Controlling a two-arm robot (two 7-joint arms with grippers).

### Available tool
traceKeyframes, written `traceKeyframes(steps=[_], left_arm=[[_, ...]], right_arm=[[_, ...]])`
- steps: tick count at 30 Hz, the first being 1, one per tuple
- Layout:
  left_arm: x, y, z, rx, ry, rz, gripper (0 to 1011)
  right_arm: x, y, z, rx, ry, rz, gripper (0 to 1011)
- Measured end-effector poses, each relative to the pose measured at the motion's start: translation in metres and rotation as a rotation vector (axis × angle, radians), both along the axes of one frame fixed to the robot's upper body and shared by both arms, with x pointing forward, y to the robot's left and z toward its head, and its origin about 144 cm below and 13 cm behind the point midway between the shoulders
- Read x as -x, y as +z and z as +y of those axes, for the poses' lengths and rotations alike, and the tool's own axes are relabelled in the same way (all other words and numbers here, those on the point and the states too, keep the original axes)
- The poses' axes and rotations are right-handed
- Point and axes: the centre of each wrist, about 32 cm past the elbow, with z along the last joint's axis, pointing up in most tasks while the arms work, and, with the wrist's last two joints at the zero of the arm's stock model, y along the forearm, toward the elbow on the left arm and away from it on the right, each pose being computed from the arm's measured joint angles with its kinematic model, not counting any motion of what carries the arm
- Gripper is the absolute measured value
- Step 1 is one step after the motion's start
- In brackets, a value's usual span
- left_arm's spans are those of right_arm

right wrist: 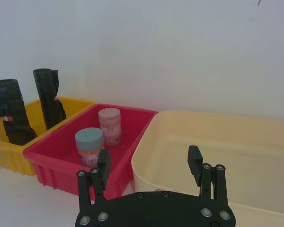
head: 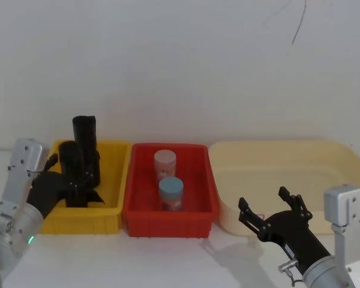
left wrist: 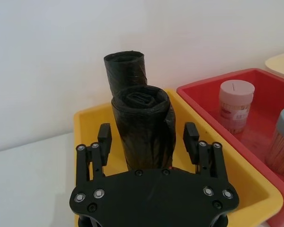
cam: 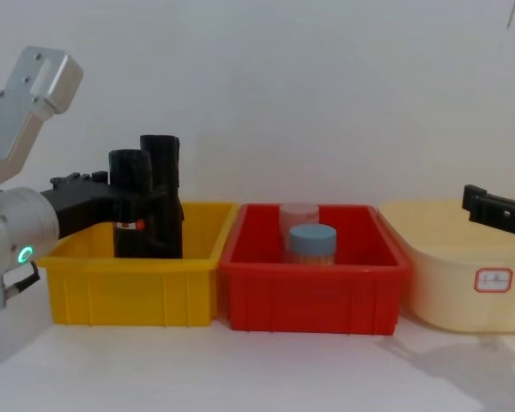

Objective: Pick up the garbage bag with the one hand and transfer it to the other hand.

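In the head view, three containers sit in a row across the middle, against a white wall: a yellow bin (head: 108, 216) at left, a red bin (head: 168, 227) at centre and a cream tub (head: 276, 156) at right.

The bag (head: 69, 159), a tight black roll, stands upright in the yellow bin at middle left. The chest view shows a red sticker low on its side. A spare roll (head: 84, 129) stands just behind it, close enough that I cannot tell if they touch.

The left gripper (head: 69, 183) reaches in from the lower left edge. In the left wrist view, at centre frame, its fingers (left wrist: 104, 137) are spread and flank the bag (left wrist: 142, 123), one on each side, close to the plastic but not visibly squeezing it. I judge the arm is lined up low on the front roll so that closing takes the bag alone and leaves the spare roll (left wrist: 125, 66) standing.

The right gripper (head: 264, 201) waits at lower right, in front of the tub, with its fingers wide apart and nothing between them. I take that as readiness to receive the bag once it is lifted.

Two jars (head: 168, 177) stand in the red bin, between the two arms. A handover should pass above them.
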Motion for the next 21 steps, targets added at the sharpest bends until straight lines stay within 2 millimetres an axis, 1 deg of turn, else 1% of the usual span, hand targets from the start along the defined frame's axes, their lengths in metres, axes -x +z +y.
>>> traceKeyframes(steps=[1, 3, 4, 5, 6, 7, 8, 9, 10, 12, 14, 21], left_arm=[[-0.001, 0.0, 0.0, 0.001, 0.002, 0.001, 896], [-0.002, 0.0, 0.0, 0.002, 0.004, 0.002, 867], [-0.003, 0.0, 0.0, 0.004, 0.006, 0.003, 816], [-0.003, 0.0, 0.0, 0.004, 0.007, 0.003, 816], [-0.003, 0.0, 0.001, 0.005, 0.008, 0.003, 765], [-0.004, 0.0, 0.001, 0.006, 0.009, 0.003, 765], [-0.004, 0.0, 0.001, 0.006, 0.01, 0.003, 727], [-0.004, 0.0, 0.001, 0.007, 0.011, 0.003, 712], [-0.004, 0.0, 0.002, 0.009, 0.013, 0.002, 657], [-0.003, 0.0, 0.002, 0.01, 0.015, 0.003, 609], [-0.002, 0.001, 0.003, 0.013, 0.017, 0.002, 534], [0.008, 0.004, 0.005, 0.008, 0.054, -0.016, 478]], right_arm=[[0.0, 0.0, 0.0, 0.0, 0.0, 0.0, 1000], [0.0, 0.0, 0.0, 0.0, 0.0, 0.0, 1000], [0.0, 0.0, 0.0, 0.0, 0.0, 0.0, 999], [0.0, 0.0, 0.0, 0.0, 0.0, 0.0, 1000], [0.0, 0.0, 0.0, 0.0, 0.0, 0.0, 999], [0.0, 0.0, 0.0, 0.0, 0.0, 0.0, 1000], [0.0, 0.0, 0.0, 0.0, 0.0, 0.0, 1000], [0.0, 0.0, 0.0, 0.0, 0.0, 0.0, 1000], [0.0, 0.0, 0.0, 0.0, 0.0, 0.0, 1000], [0.0, 0.0, 0.0, 0.0, 0.0, 0.0, 999], [0.0, 0.0, 0.0, 0.0, 0.0, 0.0, 1000], [0.0, 0.0, 0.0, 0.0, 0.0, 0.0, 999]])
